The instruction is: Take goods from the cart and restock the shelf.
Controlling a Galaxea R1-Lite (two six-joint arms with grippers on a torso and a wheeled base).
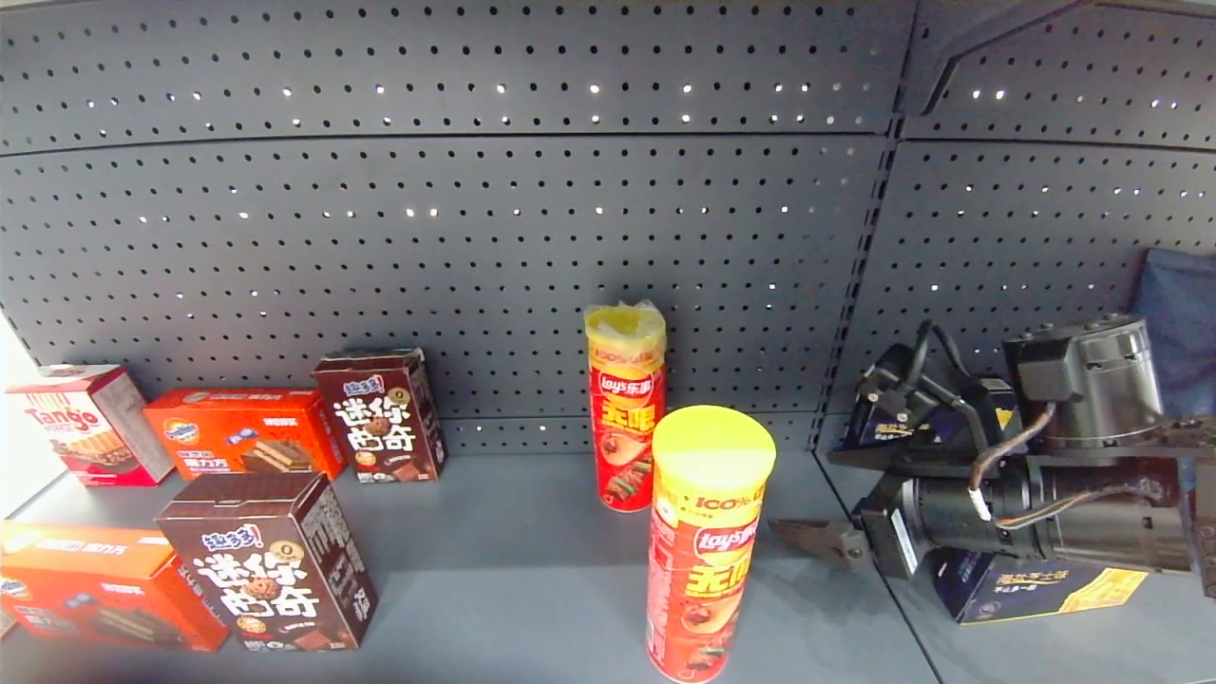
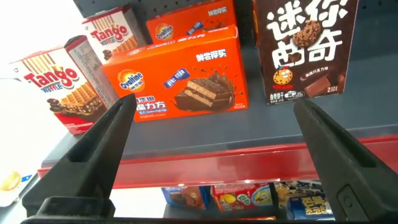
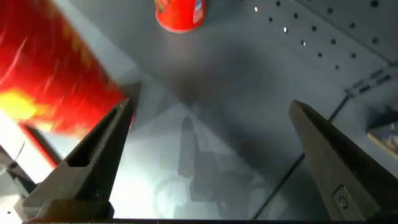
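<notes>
Shelf point(image 1: 532, 560) scene: right arm point(image 1: 1035, 513) stretched level across the right bay, both hands spread wide.
Right hand point(image 3: 211, 106) lies low over the shelf, empty, one finger point(image 1: 807, 535) pointing at the front chip can point(image 1: 708, 551), which stands upright just beside that tip; contact cannot be told. Back chip can point(image 1: 624, 408) stands upright near the pegboard point(image 1: 475, 237). Bare shelf lies between the cans and the brown cookie box point(image 1: 271, 560). Left hand point(image 2: 214, 102), empty, hangs before the shelf's red front edge point(image 2: 205, 158), facing the orange wafer box point(image 2: 177, 78).
</notes>
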